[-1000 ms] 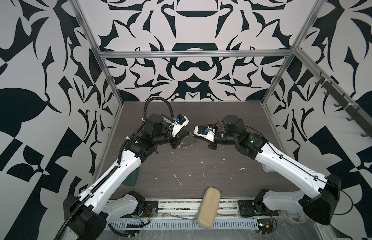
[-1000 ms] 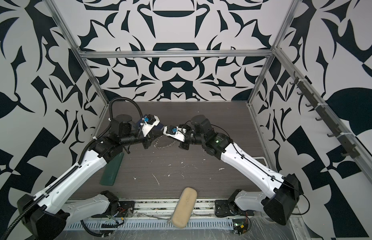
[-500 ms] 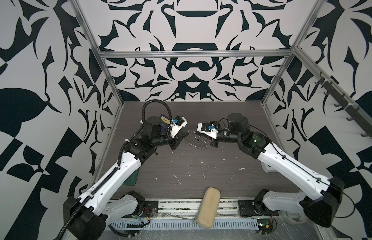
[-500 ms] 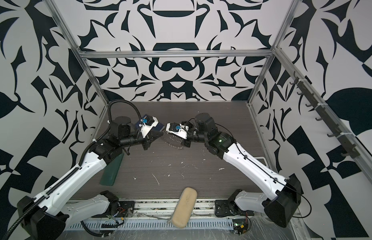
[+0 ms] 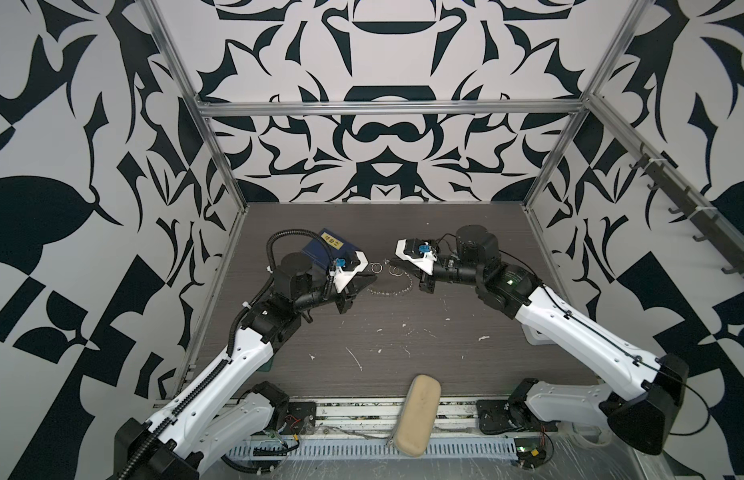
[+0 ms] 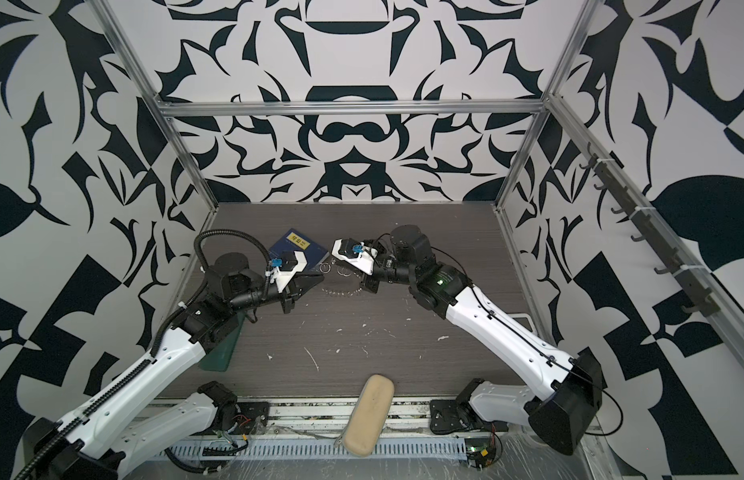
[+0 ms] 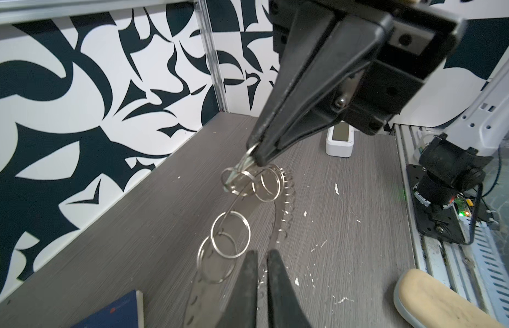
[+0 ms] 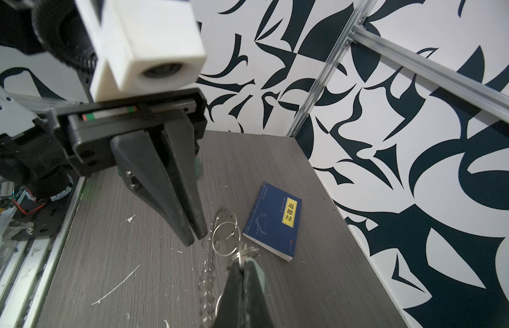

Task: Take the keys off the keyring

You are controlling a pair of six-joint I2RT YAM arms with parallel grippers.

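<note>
At the back of the table (image 5: 445,365), between two arms: pinches a small ring (image 7: 245,164) on the rim of the keyring (image 7: 200,286) with the right gripper (image 7: 254,154), fingers pressed fully together. Hangs the left gripper (image 7: 261,255) just beside two larger loops (image 7: 230,235), cracked open by a sliver and gripping nothing. Seems to have the keys (image 8: 261,274) tucked against a right finger, a pale green edge only, too little showing to be sure. Could lose the ring from so thin a pinch under a sideways pull, letting the keyring drop away. Could also catch the neighbouring loops on the left fingertips and drag the whole band rather than free one key. Offers no open container: just a beige case (image 5: 418,409) on the front rail, closed, contents hidden, and a blue book (image 5: 318,249) lying flat behind the left gripper.
</note>
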